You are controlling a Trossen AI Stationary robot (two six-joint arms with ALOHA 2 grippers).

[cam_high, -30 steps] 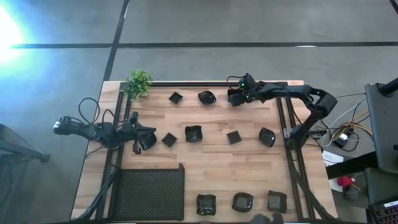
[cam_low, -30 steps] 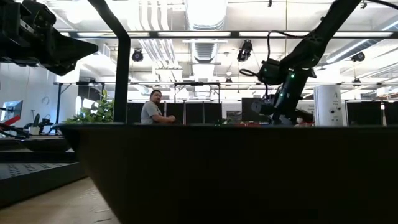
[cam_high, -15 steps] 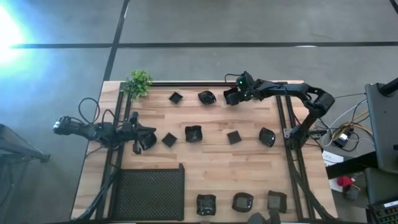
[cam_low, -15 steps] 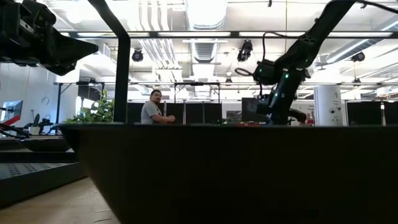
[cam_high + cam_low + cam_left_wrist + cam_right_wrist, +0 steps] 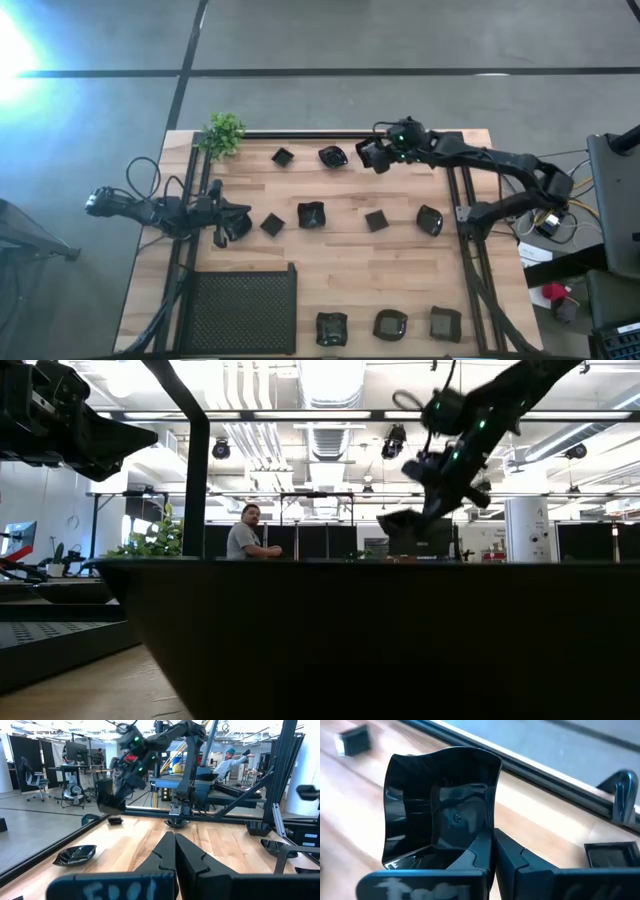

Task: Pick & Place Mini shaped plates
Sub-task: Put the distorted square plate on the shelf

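I find the right gripper at the table's far edge, its fingers closed on the rim of one square plate, which the low view shows lifted clear of the surface. The left gripper rests at the left side with fingers shut and nothing between them, just beside a plate. I count the other plates spread across the wood, three along the near edge beside the tray.
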